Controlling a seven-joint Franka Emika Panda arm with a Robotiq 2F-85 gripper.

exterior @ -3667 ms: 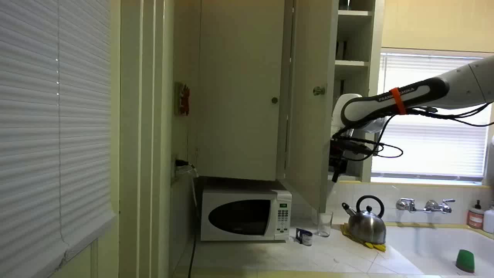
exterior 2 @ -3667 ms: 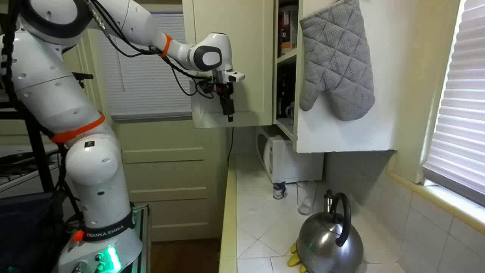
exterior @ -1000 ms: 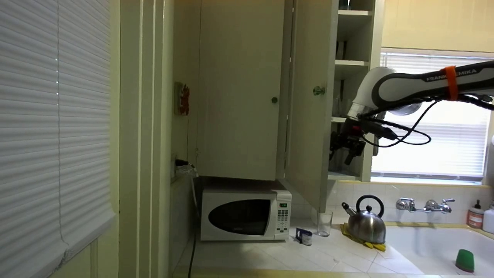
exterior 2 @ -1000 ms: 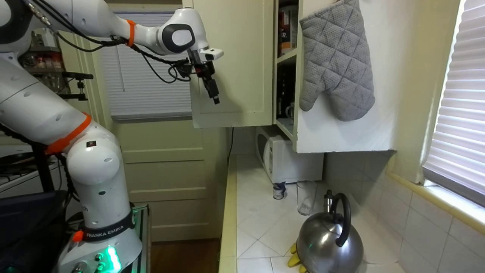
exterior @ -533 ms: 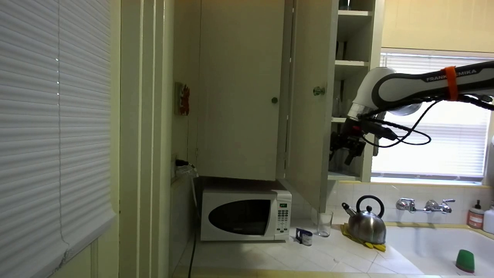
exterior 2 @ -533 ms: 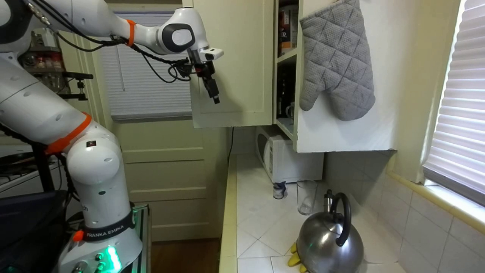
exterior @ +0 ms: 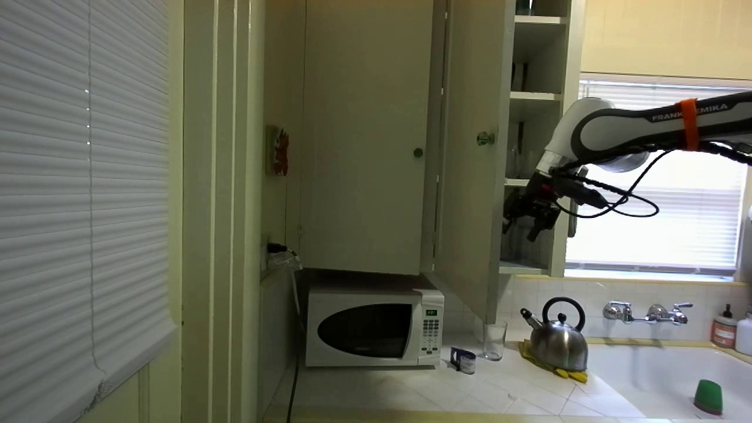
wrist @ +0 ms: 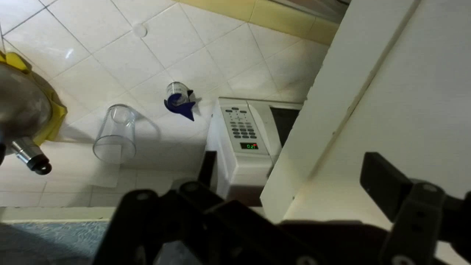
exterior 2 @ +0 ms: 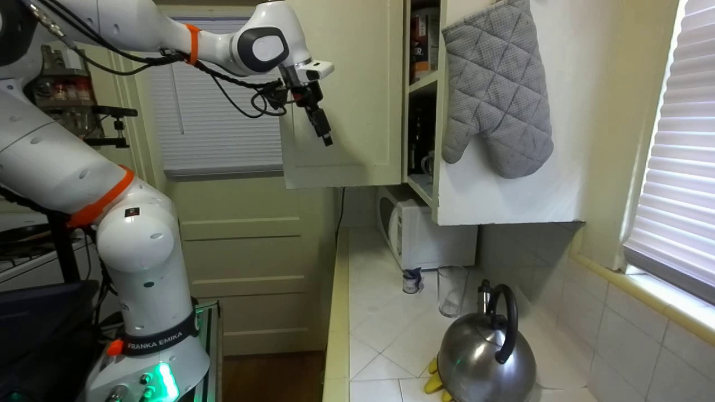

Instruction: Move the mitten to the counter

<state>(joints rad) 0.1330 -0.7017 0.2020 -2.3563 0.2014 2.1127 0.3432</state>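
- A quilted grey fabric oven mitten (exterior 2: 500, 89), stitched in diamonds, has a broad rounded end and a separate, narrower thumb.
- It hangs flat against the smooth side of a white-painted wall cupboard (exterior 2: 503, 204), higher than the long, flat counter (exterior 2: 385, 346) of off-white tile with thin joints and yellow edging (exterior 2: 338, 340).
- On the counter are a boxy white microwave (exterior: 367, 329), a clear, straight-sided glass tumbler (wrist: 117, 127), a small cylindrical container (wrist: 178, 89) with a pointed dark blue piece, and a round, shiny metal kettle (exterior: 561, 348) with a black looped handle, resting on a crumpled yellow cloth (exterior: 577, 376).
- In an exterior view the mitten's long axis runs near upright with a slight tilt: cuff at the top, rounded end pointing down and a little toward the right of that view, thumb pointing down on the left.
- The black, jointed gripper (wrist: 290, 162) is released: its blocky fingers (wrist: 384, 186) are spread wide in the wrist view, with the microwave and a pale painted cupboard door (wrist: 323, 121) visible between them. It is well apart from the mitten.
- The mitten's cuff runs to the upper edge of the view, so what holds it up is hard to make out.
- The kettle is cut off in the wrist view.
- Whether the gripper touches the cupboard door I cannot tell.
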